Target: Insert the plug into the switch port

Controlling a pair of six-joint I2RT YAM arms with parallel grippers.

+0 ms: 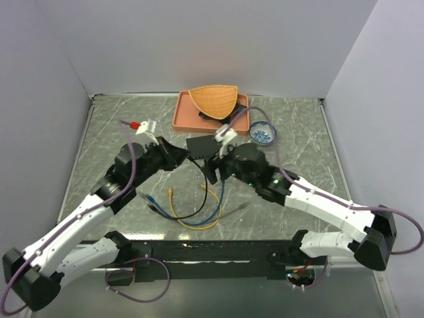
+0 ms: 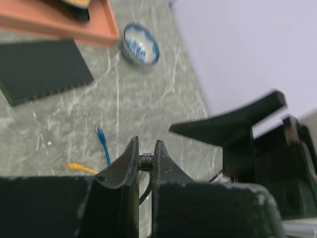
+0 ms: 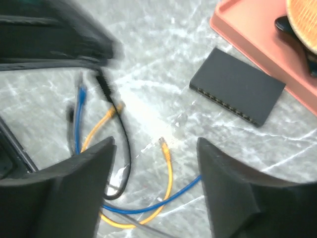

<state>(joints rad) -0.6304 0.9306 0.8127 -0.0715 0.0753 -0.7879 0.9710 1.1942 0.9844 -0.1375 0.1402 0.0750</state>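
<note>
the left pincer [image 2: 145,152] is pinched narrow on the plug [image 2: 145,161], a small greyish connector at the end of a black cable [image 3: 122,144] that trails down to the table [image 1: 298,199]. the right pincer [image 3: 154,148] stands wide, nothing between its dark fingers [image 3: 79,188], hovering over a loose tangle of leads: a yellow cable [image 3: 168,168] and a blue cable [image 3: 163,201], both with free ends lying on the marble-patterned surface. the switch [image 3: 237,91] lies flat on the table just beside the near edge of the salmon tray [image 3: 242,29], its row of small ports along the long side facing the arms; its top is plain black, and any print by the ports is too small to read. the held plug is apart from the switch, not in any port. the tray carries a wicker basket [image 1: 213,99], and a small blue-and-white bowl [image 1: 262,132] sits to the tray's right.
</note>
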